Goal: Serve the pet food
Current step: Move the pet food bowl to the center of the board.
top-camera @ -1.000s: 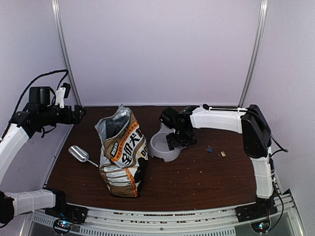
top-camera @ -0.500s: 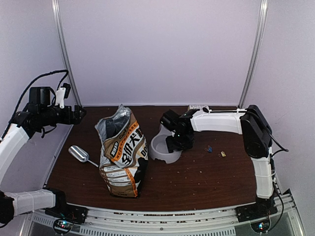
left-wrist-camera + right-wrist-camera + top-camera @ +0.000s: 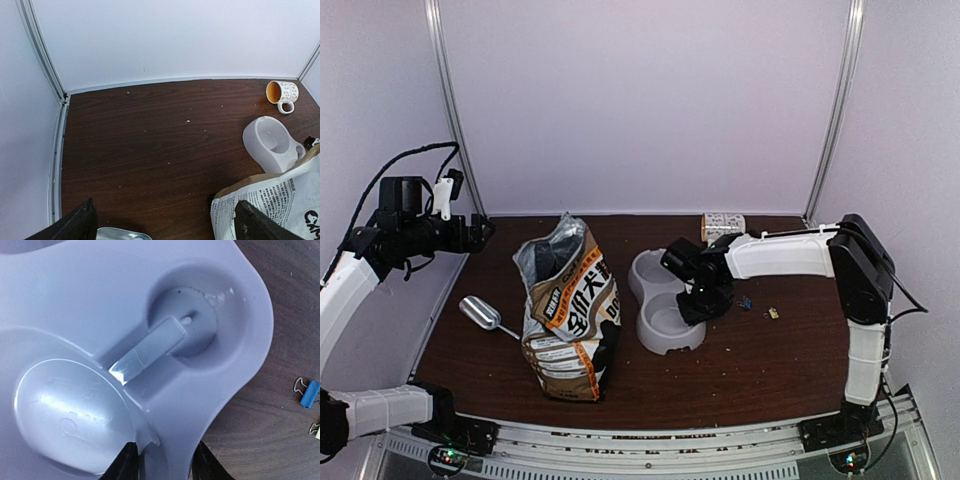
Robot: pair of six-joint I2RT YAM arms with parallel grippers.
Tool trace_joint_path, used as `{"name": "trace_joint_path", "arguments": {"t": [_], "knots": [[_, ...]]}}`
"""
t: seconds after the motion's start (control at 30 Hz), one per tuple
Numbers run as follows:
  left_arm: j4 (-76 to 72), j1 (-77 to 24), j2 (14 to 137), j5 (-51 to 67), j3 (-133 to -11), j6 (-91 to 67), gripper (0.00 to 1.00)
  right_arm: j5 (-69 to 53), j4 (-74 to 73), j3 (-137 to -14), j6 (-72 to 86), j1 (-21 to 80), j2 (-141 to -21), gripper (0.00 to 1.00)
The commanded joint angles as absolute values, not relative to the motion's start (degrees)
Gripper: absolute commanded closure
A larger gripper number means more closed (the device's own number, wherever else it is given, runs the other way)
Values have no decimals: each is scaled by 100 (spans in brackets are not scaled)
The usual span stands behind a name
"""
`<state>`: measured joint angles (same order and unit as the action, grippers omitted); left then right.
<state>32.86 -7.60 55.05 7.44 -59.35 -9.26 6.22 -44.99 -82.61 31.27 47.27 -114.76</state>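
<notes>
Stretched low to its left, the right gripper (image 3: pixel 162 463) is seen clamped on the rim of a grey plastic double bowl (image 3: pixel 670 348). The left gripper (image 3: pixel 164 216) is held raised, spread wide and empty. The pet food stands between the scoop and the bowl.

Scoop (image 3: pixel 480 313) left of bag (image 3: pixel 570 310); double bowl (image 3: pixel 670 346) right; mug (image 3: pixel 281 93) behind bowl.
</notes>
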Motion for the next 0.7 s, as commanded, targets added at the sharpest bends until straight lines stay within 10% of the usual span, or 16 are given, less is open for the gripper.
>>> {"name": "trace_joint_path", "arguments": {"t": [0.0,0.3,0.67], "knots": [[2940,-725,5424,683,-5826,-870,2,790,-4430,-7737,2610,4746,-10996,64],[2622,-724,5120,867,-5631,-851,2,673,-4209,-7187,2422,4746,-10622,63],[2736,-726,4783,554,-5472,-1584,3,908,-4326,-7299,2443,4747,-9560,23]]}}
